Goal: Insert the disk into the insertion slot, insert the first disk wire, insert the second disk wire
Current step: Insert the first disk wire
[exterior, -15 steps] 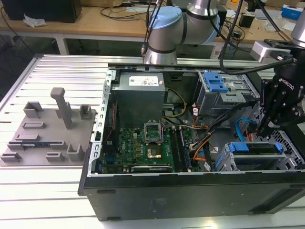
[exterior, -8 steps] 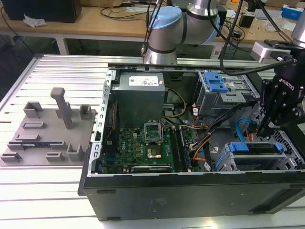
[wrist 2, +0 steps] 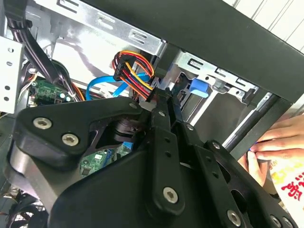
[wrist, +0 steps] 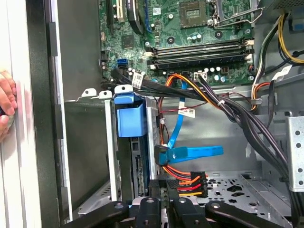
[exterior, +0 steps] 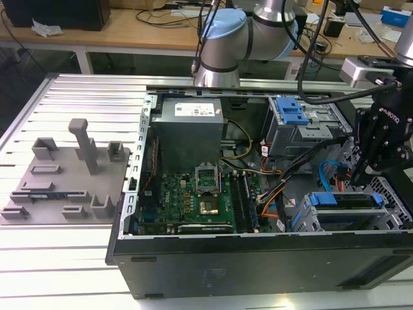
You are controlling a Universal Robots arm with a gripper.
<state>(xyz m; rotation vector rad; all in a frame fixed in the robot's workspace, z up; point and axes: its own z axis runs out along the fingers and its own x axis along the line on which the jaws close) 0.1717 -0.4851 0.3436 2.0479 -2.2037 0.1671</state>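
Fixture plate (exterior: 64, 177), grey and studded with blocks, lies outside the computer case (exterior: 258, 258) on the exterior view's left, just beside its wall. Inside the case, nearest that wall, the green motherboard (exterior: 193, 194) lies flat. The grey power supply (exterior: 190, 123) stands against the case's far wall beside it. Further toward the exterior view's right, also at the far wall, a tall grey cage (exterior: 303, 132) carries a blue bracket (exterior: 290, 110).

In the case's near right corner is the insertion slot (exterior: 352, 219), a perforated grey cage. The disk (exterior: 345, 200) already sits in it, its blue frame showing at the cage mouth. In the first wrist view the frame's blue tab (wrist: 129, 118) stands above the drive's edge.

I hang over that corner of the case. My gripper (exterior: 356, 179) is low beside the disk's end. In the second wrist view my fingers (wrist 2: 160, 128) are pinched close together on the black plug (wrist: 171, 184) of a bundle of red, orange, yellow and black wires (wrist 2: 135, 71). A blue flat cable (wrist: 178, 123) runs just beside that bundle. A person's hand (wrist 2: 275, 142) sits just outside the case's wall.
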